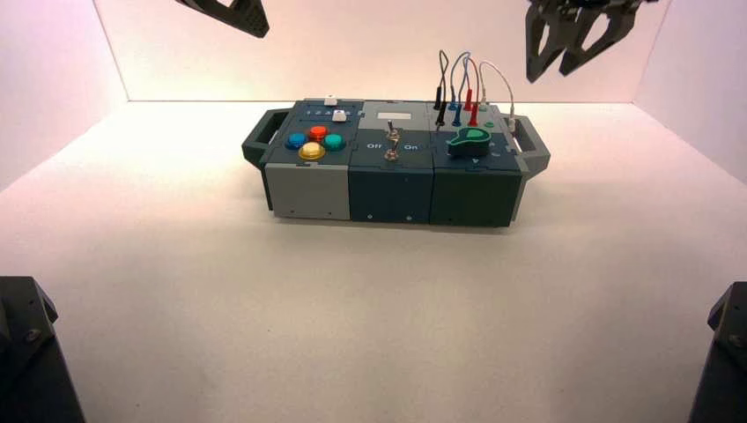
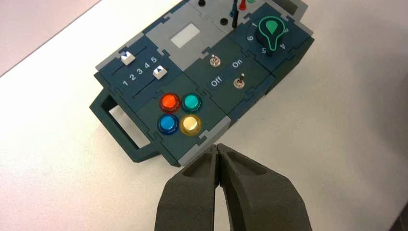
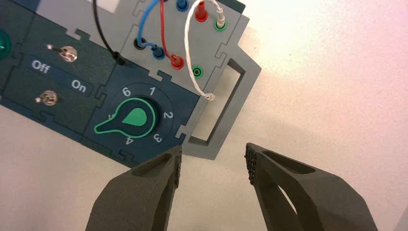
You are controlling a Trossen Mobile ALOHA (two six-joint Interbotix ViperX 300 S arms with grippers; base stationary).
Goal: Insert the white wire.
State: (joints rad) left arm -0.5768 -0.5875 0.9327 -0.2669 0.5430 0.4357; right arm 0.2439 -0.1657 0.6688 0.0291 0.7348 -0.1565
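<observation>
The white wire point(image 3: 208, 96) arches over the box's right end. One plug sits in a green-ringed socket point(image 3: 220, 21). Its other end hangs loose over the box's edge by the grey handle point(image 3: 235, 103), just beyond an empty green socket point(image 3: 197, 72). My right gripper point(image 3: 214, 161) is open with nothing between its fingers, and hovers high behind the box's right end point(image 1: 573, 40). My left gripper point(image 2: 219, 149) is shut and empty, raised off the box's left end point(image 1: 238, 16).
Blue and red wires point(image 3: 163, 33) are plugged in beside the white one; the black wire's front plug is out of its socket. A green knob point(image 3: 132, 118), two toggle switches point(image 3: 57, 53), four coloured buttons point(image 2: 180, 113) and two sliders point(image 2: 142, 65) fill the rest of the box point(image 1: 304, 189).
</observation>
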